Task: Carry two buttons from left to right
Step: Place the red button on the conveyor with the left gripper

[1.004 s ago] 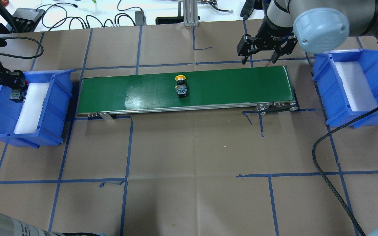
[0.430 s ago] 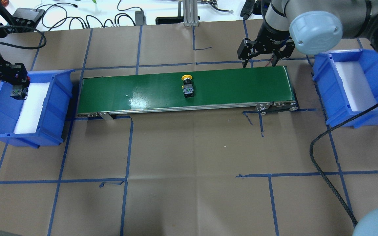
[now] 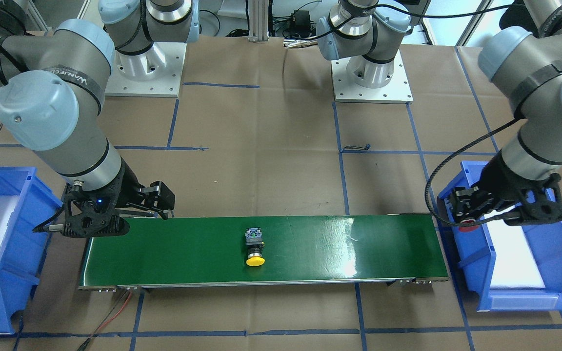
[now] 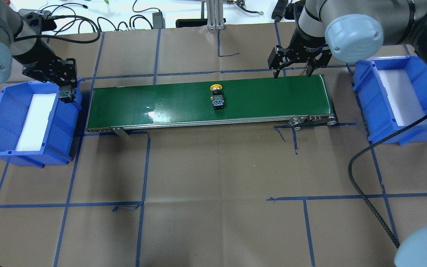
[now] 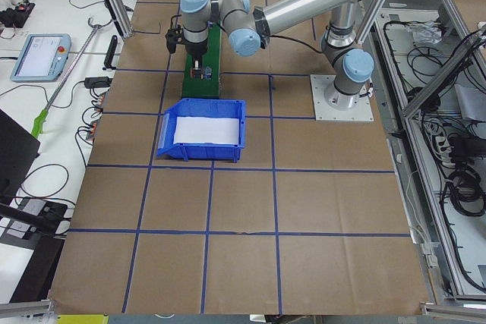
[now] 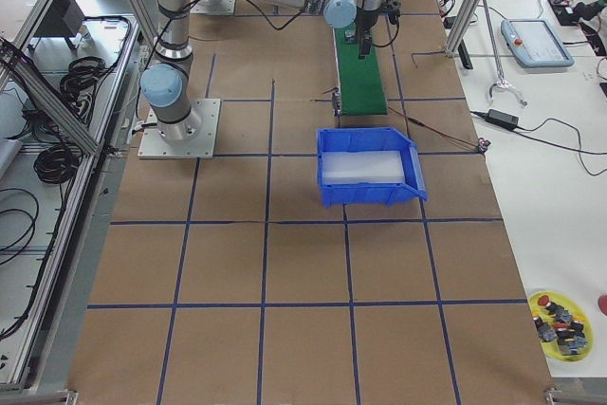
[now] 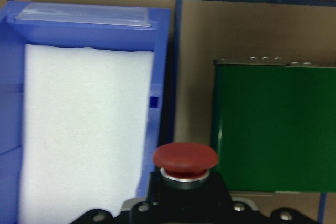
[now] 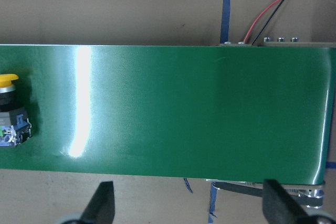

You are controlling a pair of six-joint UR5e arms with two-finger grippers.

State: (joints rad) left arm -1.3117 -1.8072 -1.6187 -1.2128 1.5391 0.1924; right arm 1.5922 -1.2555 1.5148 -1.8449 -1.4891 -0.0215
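From overhead, the green belt [image 4: 161, 104] runs between a left bin [image 4: 63, 124] at 9 o'clock and a right bin [image 4: 367, 98] at 3 o'clock. The right gripper [image 4: 292, 73] hangs with its jaws apart at the belt's 1 o'clock end. The left gripper [image 4: 65, 88] is clamped on the red button [image 7: 185, 158] above the left bin's 2 o'clock corner. The yellow button [image 4: 217, 99] lies mid-belt.

The red button [image 7: 185, 159] juts from the left hand [image 7: 184, 211] at the bottom edge. It is over the tabletop [image 7: 193, 77] strip between the foam-lined blue bin [image 7: 160, 66] and the green conveyor belt [image 7: 273, 129].
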